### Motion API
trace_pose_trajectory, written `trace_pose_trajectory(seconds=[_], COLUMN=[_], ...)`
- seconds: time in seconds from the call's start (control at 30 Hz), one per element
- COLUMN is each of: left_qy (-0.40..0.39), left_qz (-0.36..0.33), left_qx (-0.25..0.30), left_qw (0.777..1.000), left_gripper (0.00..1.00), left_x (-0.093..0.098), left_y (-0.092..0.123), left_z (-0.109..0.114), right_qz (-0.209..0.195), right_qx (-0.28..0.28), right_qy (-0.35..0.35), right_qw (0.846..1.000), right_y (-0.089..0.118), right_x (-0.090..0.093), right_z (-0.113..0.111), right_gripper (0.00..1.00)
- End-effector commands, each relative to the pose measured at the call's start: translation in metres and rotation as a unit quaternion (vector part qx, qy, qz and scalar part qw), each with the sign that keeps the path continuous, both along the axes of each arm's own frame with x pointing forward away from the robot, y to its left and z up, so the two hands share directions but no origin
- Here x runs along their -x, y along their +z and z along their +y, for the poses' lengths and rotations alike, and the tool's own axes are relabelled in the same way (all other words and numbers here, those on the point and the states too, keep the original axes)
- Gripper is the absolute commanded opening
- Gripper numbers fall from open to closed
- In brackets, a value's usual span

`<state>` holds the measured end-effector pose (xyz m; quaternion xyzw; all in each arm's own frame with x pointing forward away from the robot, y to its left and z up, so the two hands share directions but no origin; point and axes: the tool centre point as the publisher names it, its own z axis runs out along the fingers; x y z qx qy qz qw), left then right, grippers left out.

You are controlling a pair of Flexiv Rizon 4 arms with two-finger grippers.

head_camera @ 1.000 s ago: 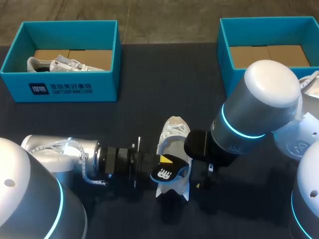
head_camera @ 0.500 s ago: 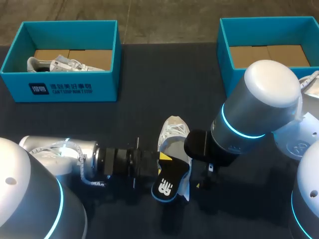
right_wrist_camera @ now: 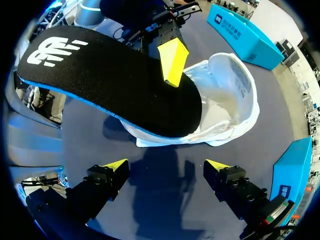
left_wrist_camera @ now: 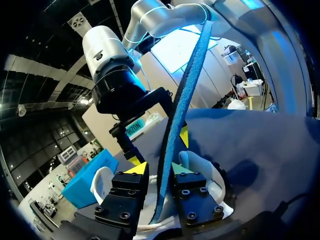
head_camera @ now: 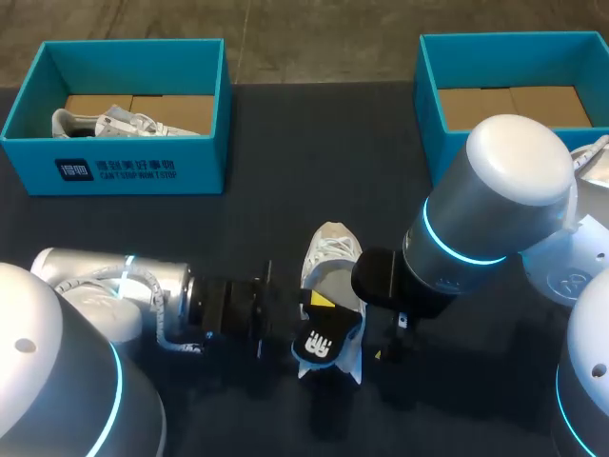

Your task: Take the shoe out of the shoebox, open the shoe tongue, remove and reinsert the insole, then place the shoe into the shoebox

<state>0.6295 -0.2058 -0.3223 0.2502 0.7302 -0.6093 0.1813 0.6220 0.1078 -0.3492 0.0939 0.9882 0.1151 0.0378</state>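
The left gripper's point(left_wrist_camera: 159, 169) jaws were opening around the black foam insole point(right_wrist_camera: 105, 75), which stood edge-on between the two yellow tips with only its thin blue edge showing in the left wrist view. The right gripper's point(right_wrist_camera: 165, 167) jaws stood wide apart, holding and touching nothing, just beside the white lace-up sneaker point(head_camera: 331, 249).

The insole was a flat, elongated pad with rounded ends. Its upper face was a finely textured black fabric with a white printed logo at its free end, and its rim and underside were bright blue. It was raised at a slant, the logo end lifted clear toward the left arm and the other end over the sneaker's opening.

The sneaker lay on the dark matte table point(head_camera: 314, 143) between the two grippers. Its upper was smooth and white, its lining pale grey. Its long axis ran from the near edge to the far edge, the laced part toward the far edge.

A teal cardboard shoebox point(head_camera: 124, 171) stood at the far left with another white shoe point(head_camera: 105, 122) inside. A second teal cardboard box point(head_camera: 428, 105) stood at the far right. Both were well apart from the sneaker.
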Motion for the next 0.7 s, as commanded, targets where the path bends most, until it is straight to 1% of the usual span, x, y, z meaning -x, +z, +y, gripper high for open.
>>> trace_pose_trajectory(seconds=[0.03,0.1,0.3,0.47,0.5,0.53,0.57,0.6,0.63,0.7], left_qy=[0.0,-0.001,-0.004,-0.015,-0.016,-0.018,-0.019,-0.02,-0.02,-0.02], left_qz=[0.001,0.002,0.002,0.004,0.004,0.004,0.004,0.003,0.003,0.002], left_qx=[-0.014,-0.017,-0.024,-0.032,-0.033,-0.035,-0.036,-0.038,-0.039,-0.04], left_qw=[1.0,1.0,1.0,0.999,0.999,0.999,0.999,0.999,0.999,0.999], left_gripper=[0.31,0.33,0.23,0.21,0.19,0.09,0.04,0.04,0.0,0.0], left_x=[0.0022,0.0026,0.0042,0.0071,0.0074,0.0079,0.008,0.0082,0.0083,0.0083], left_y=[0.0056,0.0057,0.0053,0.0058,0.0056,0.005,0.0047,0.0042,0.0041,0.0037], left_z=[-0.0037,-0.0052,-0.0094,-0.0129,-0.0131,-0.0133,-0.0133,-0.0133,-0.0133,-0.0132], right_qz=[0.0,0.0,0.0,0.0,0.0,0.0,0.0,0.0,0.0,0.0], right_qx=[-0.002,-0.002,-0.002,-0.002,-0.002,-0.002,-0.002,-0.002,-0.002,-0.002], right_qy=[0.001,0.001,0.001,0.001,0.001,0.001,0.001,0.001,0.001,0.001], right_qw=[1.0,1.0,1.0,1.0,1.0,1.0,1.0,1.0,1.0,1.0], right_y=[-0.0006,-0.0006,-0.0006,-0.0006,-0.0006,-0.0006,-0.0006,-0.0006,-0.0006,-0.0006], right_x=[0.0009,0.0009,0.0009,0.0009,0.0009,0.0009,0.0009,0.0009,0.0009,0.0009], right_z=[-0.0016,-0.0016,-0.0016,-0.0016,-0.0016,-0.0016,-0.0016,-0.0016,-0.0016,-0.0016], right_gripper=[1.0,1.0,1.0,1.0,1.0,1.0,1.0,1.0,1.0,1.0])
